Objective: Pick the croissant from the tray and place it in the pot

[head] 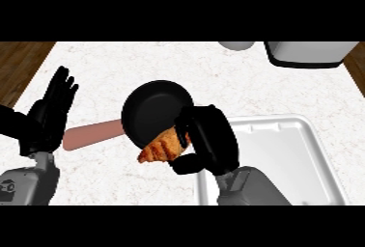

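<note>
A golden-brown croissant (161, 147) hangs in my right hand (208, 140), whose fingers and thumb are curled round its right end. It sits over the near rim of a black pan (153, 108) with a reddish-brown handle (92, 135) pointing left. The white tray (292, 154) lies to the right, partly hidden by my right forearm. My left hand (51, 113) is open at the left edge, fingers up, apart from everything.
A white appliance (310, 52) stands at the back right and a pale round object (236, 45) shows at the back edge. The marble counter (214, 72) ends in wooden floor (21, 62) at the left.
</note>
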